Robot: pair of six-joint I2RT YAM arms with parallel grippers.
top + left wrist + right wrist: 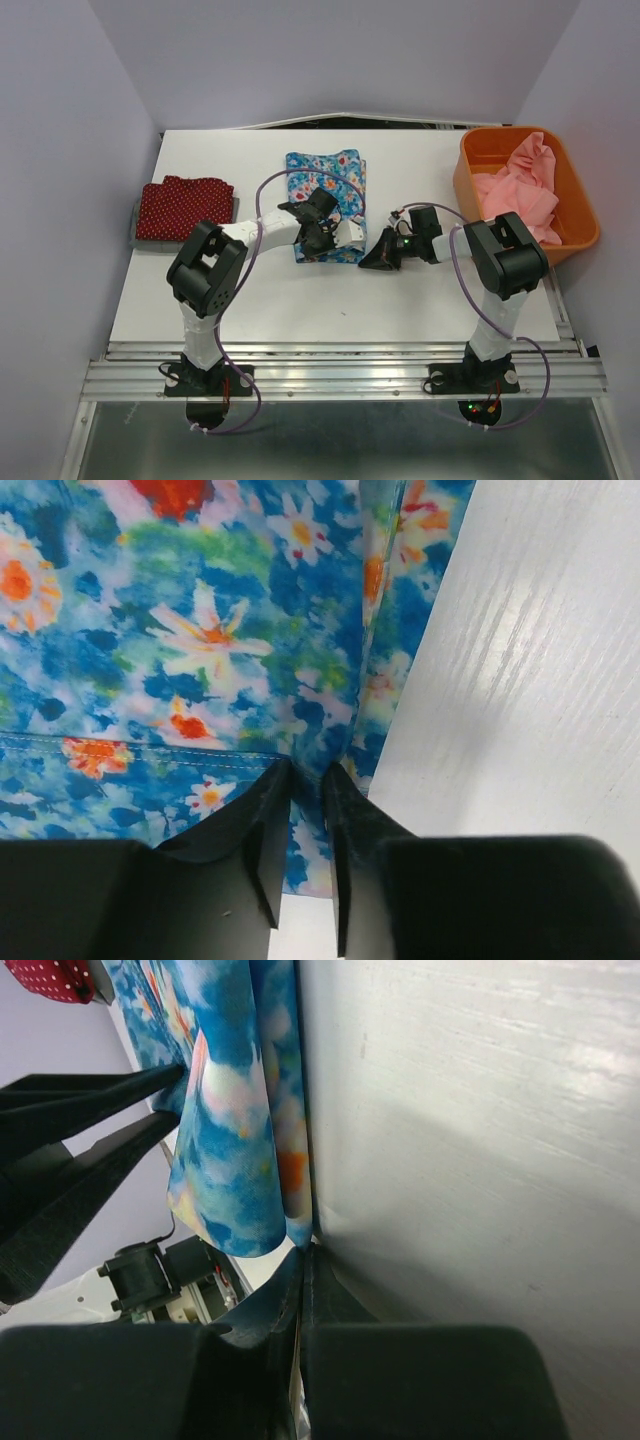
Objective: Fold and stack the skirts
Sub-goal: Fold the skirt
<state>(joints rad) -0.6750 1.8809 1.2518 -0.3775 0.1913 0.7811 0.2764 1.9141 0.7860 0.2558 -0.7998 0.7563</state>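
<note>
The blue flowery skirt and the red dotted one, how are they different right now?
The blue skirt has a bright flower print; the red skirt has tiny white dots. The blue skirt lies mid-table, the red skirt at the left edge, atop a grey cloth. The left arm's fingers and right arm's fingers pinch the blue skirt's near edge; nothing touches the red skirt. Both are folded on the white table.

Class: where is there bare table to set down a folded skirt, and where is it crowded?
Free: the table strip between blue skirt and near edge; the far gap between it and orange bin. Crowded: where left gripper and right gripper grip it.
</note>
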